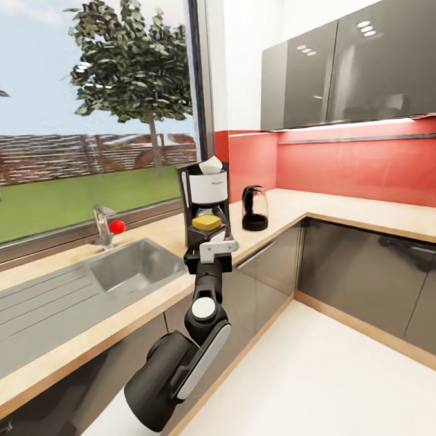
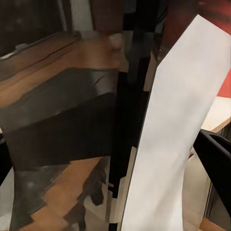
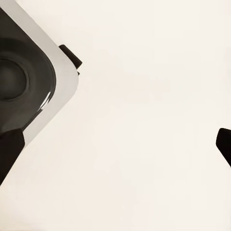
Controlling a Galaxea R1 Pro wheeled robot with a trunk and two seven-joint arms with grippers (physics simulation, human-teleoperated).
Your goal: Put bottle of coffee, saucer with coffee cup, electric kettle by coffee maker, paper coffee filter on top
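The coffee maker (image 1: pixel 206 189) stands on the kitchen countertop (image 1: pixel 295 207) by the window, with the white paper coffee filter (image 1: pixel 210 165) on its top. Right in front of it is the bottle of coffee (image 1: pixel 207 222), of which I see the yellow lid. My left gripper (image 1: pixel 209 236) reaches in around the bottle. The left wrist view shows its black fingers (image 2: pixel 216 159) set wide apart, with a blurred dark and white surface between them. The electric kettle (image 1: pixel 254 209) stands just right of the coffee maker. My right gripper (image 3: pixel 119 142) hangs open over the white floor.
A grey sink (image 1: pixel 134 265) with a red-knobbed faucet (image 1: pixel 105 226) lies left of the coffee maker. The counter turns a corner to the right under dark wall cabinets (image 1: pixel 351 68). White floor (image 1: pixel 331 379) spreads in front. Part of my base (image 3: pixel 29 82) sits beside the right gripper.
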